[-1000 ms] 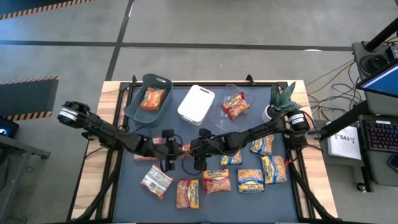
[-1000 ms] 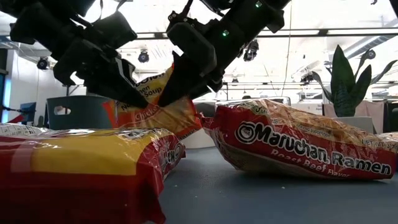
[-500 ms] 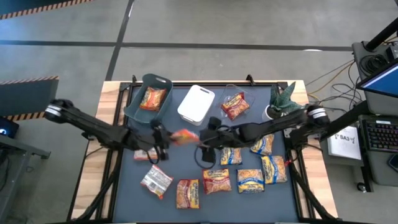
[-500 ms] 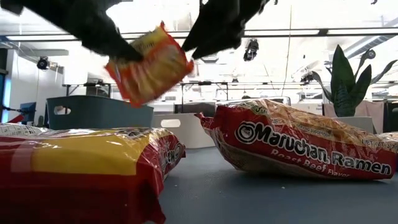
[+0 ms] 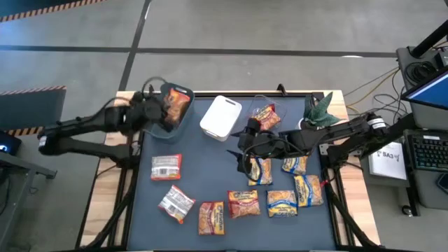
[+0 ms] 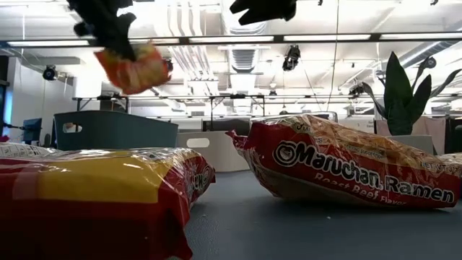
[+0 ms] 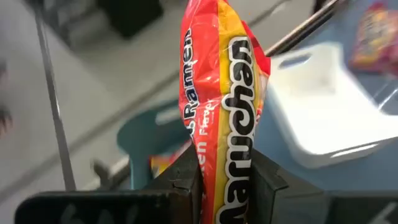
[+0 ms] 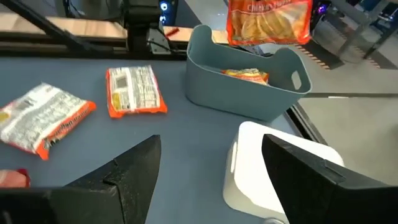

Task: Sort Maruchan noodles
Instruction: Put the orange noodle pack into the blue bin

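Observation:
My left gripper (image 5: 165, 109) is shut on an orange-red noodle packet (image 5: 176, 105) above the grey-green bin (image 5: 155, 126) at the far left. The packet also shows in the low view (image 6: 134, 68) and the right wrist view (image 8: 268, 21). Another orange packet (image 8: 247, 74) lies inside that bin. My right gripper (image 5: 245, 145) is open and empty over the table's middle, next to the white bin (image 5: 221, 117). Several more packets lie flat on the mat: whitish ones (image 5: 166, 166), orange ones (image 5: 243, 203) and blue-and-yellow ones (image 5: 282, 203). My left gripper pinches the orange-red packet between its two fingers (image 7: 186, 182), one on each flat face, at one end of the packet (image 7: 227, 177). The packet is lifted clear and hangs tilted below the gripper (image 6: 108, 29), above the grey-green bin.
A clear bin (image 5: 260, 105) at the far middle-right holds one red packet (image 5: 264, 117). A potted plant (image 5: 318, 112) stands at the far right corner. A big orange-red packet (image 6: 346, 170) and another (image 6: 101, 188) lie close to the low camera.
My left gripper has lifted the orange-red packet off the table's middle and carried it up and toward the far left, to above the grey-green bin. My right gripper, which was at the packet a second ago, has come away from it and moved up and toward the right.

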Robot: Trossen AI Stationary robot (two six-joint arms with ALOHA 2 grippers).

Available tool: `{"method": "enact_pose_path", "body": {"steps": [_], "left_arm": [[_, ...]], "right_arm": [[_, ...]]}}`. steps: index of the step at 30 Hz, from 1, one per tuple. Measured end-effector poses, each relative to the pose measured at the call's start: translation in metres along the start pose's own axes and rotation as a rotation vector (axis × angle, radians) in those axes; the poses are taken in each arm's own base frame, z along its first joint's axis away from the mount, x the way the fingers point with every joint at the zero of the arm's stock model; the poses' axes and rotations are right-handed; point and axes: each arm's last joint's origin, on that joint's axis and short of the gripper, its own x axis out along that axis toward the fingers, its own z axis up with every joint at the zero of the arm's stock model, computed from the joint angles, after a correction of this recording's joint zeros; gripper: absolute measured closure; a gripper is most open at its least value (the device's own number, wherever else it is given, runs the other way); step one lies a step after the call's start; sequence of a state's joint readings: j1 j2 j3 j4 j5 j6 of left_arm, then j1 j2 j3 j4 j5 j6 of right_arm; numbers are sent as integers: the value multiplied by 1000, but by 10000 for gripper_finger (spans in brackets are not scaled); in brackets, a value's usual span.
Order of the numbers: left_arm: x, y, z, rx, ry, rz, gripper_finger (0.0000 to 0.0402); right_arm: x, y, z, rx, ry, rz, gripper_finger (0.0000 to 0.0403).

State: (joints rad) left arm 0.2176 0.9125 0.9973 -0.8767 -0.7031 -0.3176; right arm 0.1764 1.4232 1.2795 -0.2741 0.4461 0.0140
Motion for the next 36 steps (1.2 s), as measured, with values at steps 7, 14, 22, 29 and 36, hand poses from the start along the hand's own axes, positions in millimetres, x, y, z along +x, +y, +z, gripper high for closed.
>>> {"method": "enact_pose_path", "body": {"steps": [7, 14, 22, 29, 36], "left_arm": [[50, 36, -13, -140, 260, -36, 343], [78, 50, -28, -241, 319, -46, 343], [106, 41, -32, -287, 377, -33, 343], [117, 37, -38, -306, 446, -7, 343], [125, 36, -34, -272, 401, 14, 339]], "right_arm": [[-11, -8, -11, -62, -14, -6, 153], [-16, -37, -27, -99, -116, -44, 161], [-15, -74, -49, -99, -281, 89, 163], [-13, -95, -53, -95, -313, 94, 164], [-14, -98, -47, -56, -329, 92, 165]]}}
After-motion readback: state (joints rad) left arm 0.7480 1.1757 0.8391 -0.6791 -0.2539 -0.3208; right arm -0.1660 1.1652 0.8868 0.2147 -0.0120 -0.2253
